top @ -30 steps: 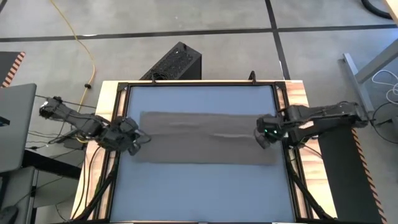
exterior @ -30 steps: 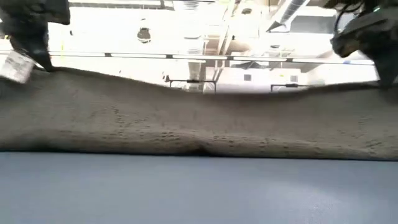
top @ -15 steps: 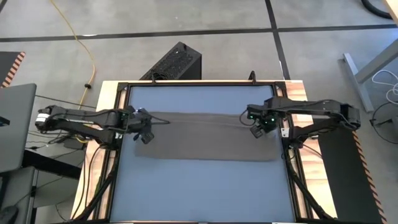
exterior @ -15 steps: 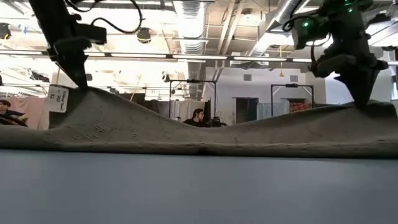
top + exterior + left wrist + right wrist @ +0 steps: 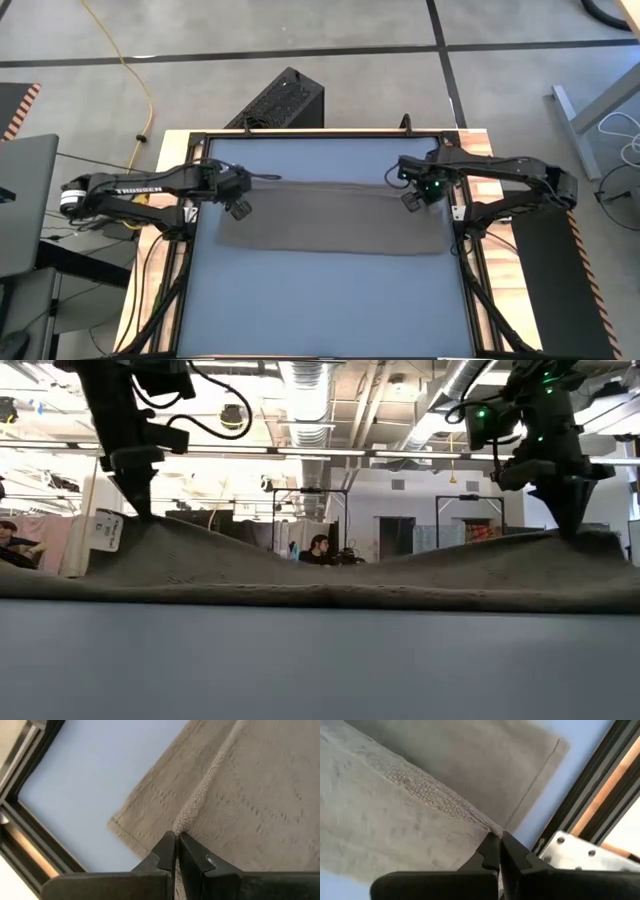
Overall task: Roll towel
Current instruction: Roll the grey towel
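The grey-brown towel (image 5: 330,225) lies across the blue table top (image 5: 330,310) as a long band, its near part flat on the surface. Its upper layer rises to a peak at each end and sags slack in the middle (image 5: 320,575). My left gripper (image 5: 238,205) is shut on the towel's left end, where a small white tag (image 5: 105,530) hangs. My right gripper (image 5: 412,197) is shut on the right end. In both wrist views a lower layer of towel (image 5: 150,815) (image 5: 485,765) lies flat beneath the lifted edge. My left gripper pinches the towel's thick hemmed edge (image 5: 186,820) between its two fingers, at the left end. The fingers come from above, slanting down. That end stands up as a peak (image 5: 150,525) while the cloth below lies on the table. My right gripper pinches the hemmed edge (image 5: 487,826) at the towel's right end between its two fingers, pointing down from above. The edge is lifted into a peak (image 5: 575,540), and the layer underneath rests on the table.
A black frame (image 5: 190,240) and wooden borders run round the table. A black box (image 5: 285,100) stands beyond the far edge, and a yellow cable (image 5: 135,70) lies on the floor. People (image 5: 320,547) sit in the room behind. Bare blue surface lies near and far of the towel.
Both grippers have gone toward the table's far edge, inward and a little down, still shut on the towel's edge. The lifted layer has folded over toward the far side and dropped lower, sagging in the middle. The towel's near part has stayed on the table.
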Tool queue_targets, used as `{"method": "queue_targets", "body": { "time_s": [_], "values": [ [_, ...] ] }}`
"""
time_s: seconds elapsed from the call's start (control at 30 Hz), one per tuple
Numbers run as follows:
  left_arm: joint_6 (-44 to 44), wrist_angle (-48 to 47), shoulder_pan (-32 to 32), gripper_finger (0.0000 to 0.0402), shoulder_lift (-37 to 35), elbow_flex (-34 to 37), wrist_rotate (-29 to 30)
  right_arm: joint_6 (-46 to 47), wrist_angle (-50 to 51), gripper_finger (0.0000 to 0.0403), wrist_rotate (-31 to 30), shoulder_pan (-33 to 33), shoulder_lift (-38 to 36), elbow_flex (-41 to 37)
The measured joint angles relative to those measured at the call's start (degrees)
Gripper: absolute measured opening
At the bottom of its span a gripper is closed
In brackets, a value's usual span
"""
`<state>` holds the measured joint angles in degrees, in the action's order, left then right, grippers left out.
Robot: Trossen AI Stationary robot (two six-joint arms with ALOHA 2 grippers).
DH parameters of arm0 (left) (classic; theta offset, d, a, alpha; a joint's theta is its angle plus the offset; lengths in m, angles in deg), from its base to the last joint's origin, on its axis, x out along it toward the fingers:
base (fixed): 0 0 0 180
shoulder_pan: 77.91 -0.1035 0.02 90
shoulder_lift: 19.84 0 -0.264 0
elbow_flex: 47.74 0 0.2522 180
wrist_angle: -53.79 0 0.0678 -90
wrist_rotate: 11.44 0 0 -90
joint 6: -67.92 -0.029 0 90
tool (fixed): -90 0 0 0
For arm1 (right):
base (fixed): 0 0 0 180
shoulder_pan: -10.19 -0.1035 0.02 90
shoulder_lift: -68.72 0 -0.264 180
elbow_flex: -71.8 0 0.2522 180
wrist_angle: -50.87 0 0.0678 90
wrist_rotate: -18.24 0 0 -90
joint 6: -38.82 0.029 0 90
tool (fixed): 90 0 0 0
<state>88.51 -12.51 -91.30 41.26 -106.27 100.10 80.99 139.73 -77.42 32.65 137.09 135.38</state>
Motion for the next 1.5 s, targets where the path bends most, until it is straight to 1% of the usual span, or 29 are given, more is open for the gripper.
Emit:
{"method": "queue_targets", "body": {
  "time_s": [0.27,0.5,0.63,0.77,0.97,1.1,1.2,1.4,1.5],
  "values": [
    [-3.2,1.1,-4.34,0.0,4.55,0.0,-0.29,-2.22,-1.65,0.0018,-1.13,4.71,0.31,0.04],
    [-6.2,2.03,-6.17,0.0,7.56,0.0,-0.21,-4.1,-2.75,0.0018,-1.22,8.26,0.31,0.04],
    [-6.86,3.41,-7.51,0.0,7.61,0.0,0.14,-5.19,-4.67,0.0018,-1.22,9.53,0.31,0.04],
    [-6.68,3.66,-8.55,0.0,7.38,0.0,1.87,-5.38,-5.58,0.0018,-1.52,10.52,0.31,0.04],
    [-7.51,3.66,-10.16,0.0,7.39,0.0,1.43,-6.47,-5.55,0.0022,-1.71,12.13,0.31,0.04],
    [-8.85,3.7,-10.36,0.001,7.39,0.0,0.07,-6.86,-5.74,0.005,-1.72,12.66,0.31,0.04],
    [-9.4,3.75,-10.33,0.0031,7.39,0.0,-0.2,-7.55,-5.74,0.0084,-1.92,13.02,0.31,0.04],
    [-8.36,3.53,-10.33,0.0078,7.39,0.0,1.67,-7.76,-5.73,0.0154,-6.38,13.38,0.26,0.04],
    [-7.89,3.46,-10.33,0.0093,7.39,0.0,1.75,-8.23,-5.58,0.0181,-6.67,13.36,0.18,0.18]
  ]
}}
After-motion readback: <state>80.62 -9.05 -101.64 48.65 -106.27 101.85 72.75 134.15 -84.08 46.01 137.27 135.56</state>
